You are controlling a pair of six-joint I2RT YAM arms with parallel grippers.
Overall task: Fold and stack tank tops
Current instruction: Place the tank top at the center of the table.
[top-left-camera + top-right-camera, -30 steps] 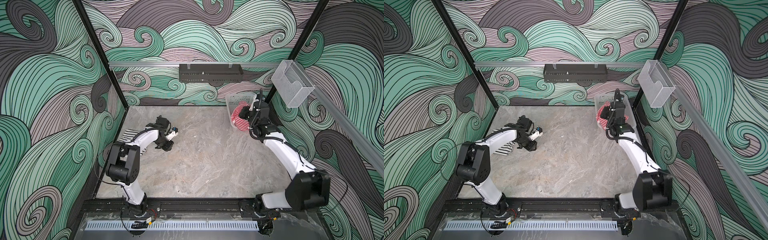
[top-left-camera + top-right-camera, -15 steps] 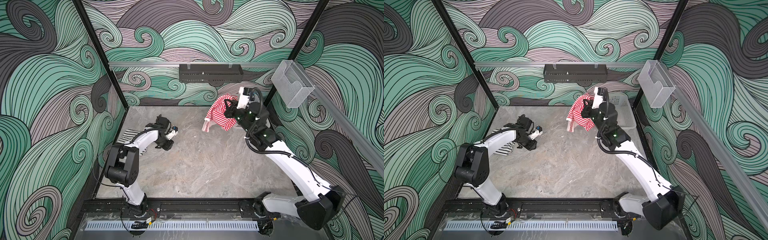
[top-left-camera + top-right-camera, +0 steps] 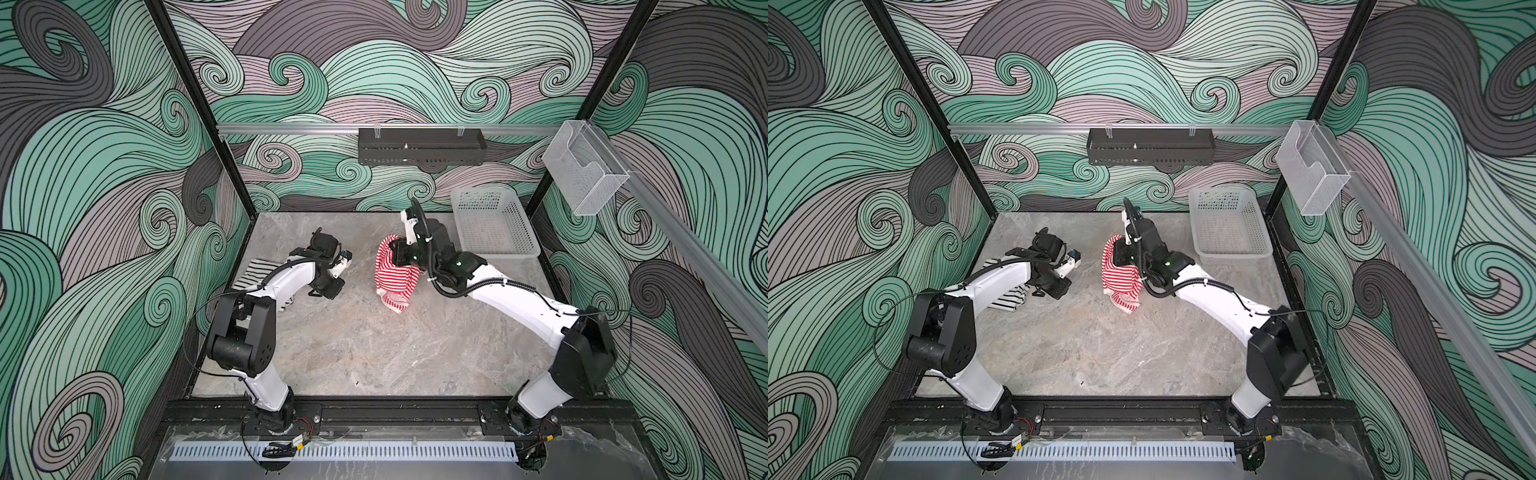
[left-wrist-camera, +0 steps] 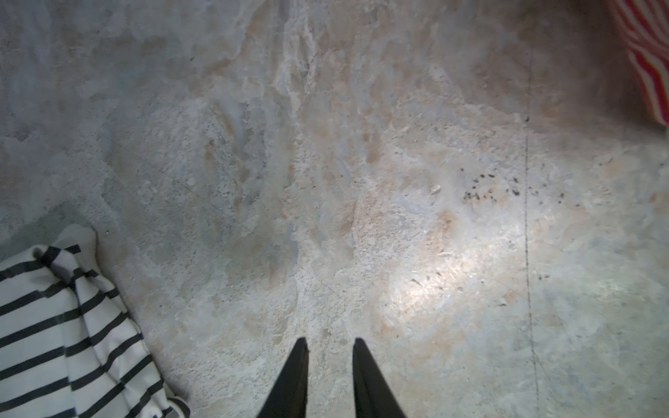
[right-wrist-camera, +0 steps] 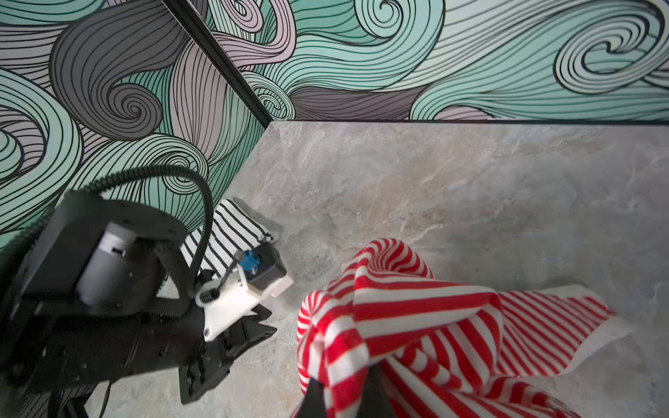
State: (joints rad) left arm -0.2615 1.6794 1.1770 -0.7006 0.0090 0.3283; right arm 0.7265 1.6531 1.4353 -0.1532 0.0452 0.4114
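One grey, stone-patterned bench (image 3: 374, 353) carries everything. Two white-and-black arms rise from its near edge. The left arm (image 3: 286, 278) bends toward the left edge, and the right arm (image 3: 511, 299) stretches toward the middle of the far half. One white perforated basket (image 3: 484, 195) sits in the far right corner.

There are two tank tops. The black-and-white tank top (image 3: 253, 272) lies on the bench against the left edge, partly hidden under the left arm (in the left wrist view only one rumpled corner of it shows). The red-and-white tank top (image 3: 395, 276) hangs bunched from the right jaws, between the two arms, with its lower end down at the bench.

The right jaws are clamped together on that red-striped cloth. The left jaws stand slightly apart over bare bench with nothing between them, near the black-and-white tank top but not touching it.
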